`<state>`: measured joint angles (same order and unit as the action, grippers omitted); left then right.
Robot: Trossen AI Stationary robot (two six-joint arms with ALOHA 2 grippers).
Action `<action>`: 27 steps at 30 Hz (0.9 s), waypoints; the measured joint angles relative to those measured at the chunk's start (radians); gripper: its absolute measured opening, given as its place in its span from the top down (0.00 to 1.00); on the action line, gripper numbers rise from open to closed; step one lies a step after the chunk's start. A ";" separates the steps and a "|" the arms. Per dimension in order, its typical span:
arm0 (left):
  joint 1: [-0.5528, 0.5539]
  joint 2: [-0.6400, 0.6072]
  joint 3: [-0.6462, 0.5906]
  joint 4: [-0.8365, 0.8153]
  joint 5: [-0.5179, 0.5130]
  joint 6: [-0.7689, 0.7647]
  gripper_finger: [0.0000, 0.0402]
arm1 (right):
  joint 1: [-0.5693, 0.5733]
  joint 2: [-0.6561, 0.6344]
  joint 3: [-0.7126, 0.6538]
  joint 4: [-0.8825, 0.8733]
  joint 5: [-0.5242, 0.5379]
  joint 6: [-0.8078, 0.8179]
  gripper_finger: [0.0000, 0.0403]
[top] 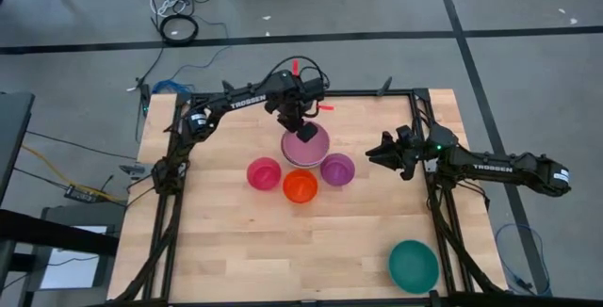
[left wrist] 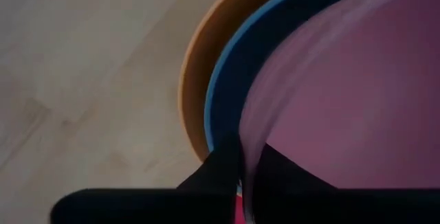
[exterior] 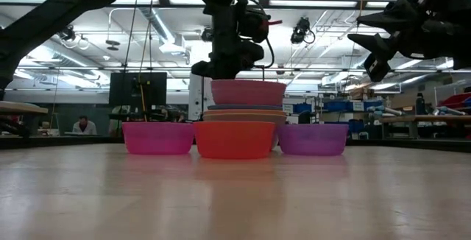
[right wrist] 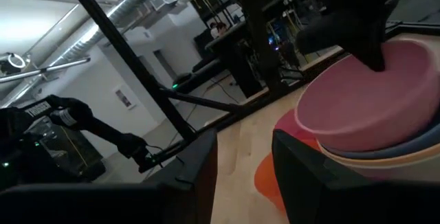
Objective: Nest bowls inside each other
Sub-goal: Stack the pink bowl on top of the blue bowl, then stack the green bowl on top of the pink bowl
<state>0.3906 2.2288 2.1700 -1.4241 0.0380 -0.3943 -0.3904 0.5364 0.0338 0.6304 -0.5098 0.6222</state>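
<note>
A light pink bowl tops a stack of larger bowls: blue, then orange, with a pale one in it too. My left gripper points down over the pink bowl's far-left rim and is shut on it. In front of the stack sit three smaller bowls on their bases: magenta, red-orange and purple. A teal bowl sits alone near the front right corner. My right gripper hangs open above the table's right side, holding nothing. My left gripper pinches the pink bowl's rim, with one finger inside the bowl and one outside. The fingers come from above, pointing down. The bowl sits upright with its lower part inside the blue bowl; whether it rests there I cannot tell.
A black frame runs along the table's far edge and sides. Bare wood lies at the front left and between the small bowls and the teal bowl. Beyond the table is a workshop with desks and a seated person.
</note>
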 joint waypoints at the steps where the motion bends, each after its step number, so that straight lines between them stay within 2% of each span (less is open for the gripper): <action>1: -0.002 0.000 0.000 0.000 -0.001 0.000 0.89 | 0.000 0.000 0.000 0.000 -0.001 -0.002 0.68; 10: -0.018 0.000 0.000 -0.021 0.001 0.005 0.66 | 0.000 0.000 0.000 -0.001 -0.002 -0.004 0.68; 16: -0.030 0.000 0.000 -0.115 -0.004 0.050 0.52 | 0.000 0.000 0.000 -0.005 -0.010 -0.005 0.68; 21: -0.043 -0.025 0.000 -0.138 -0.069 0.077 0.45 | 0.000 0.000 0.000 -0.042 -0.010 -0.027 0.67; 27: -0.074 -0.147 0.000 -0.023 -0.214 0.082 0.43 | 0.000 0.000 0.000 -0.152 -0.010 -0.045 0.57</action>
<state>0.3165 2.0818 2.1704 -1.4473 -0.1765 -0.3120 -0.3904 0.5362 0.0338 0.4784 -0.5202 0.5769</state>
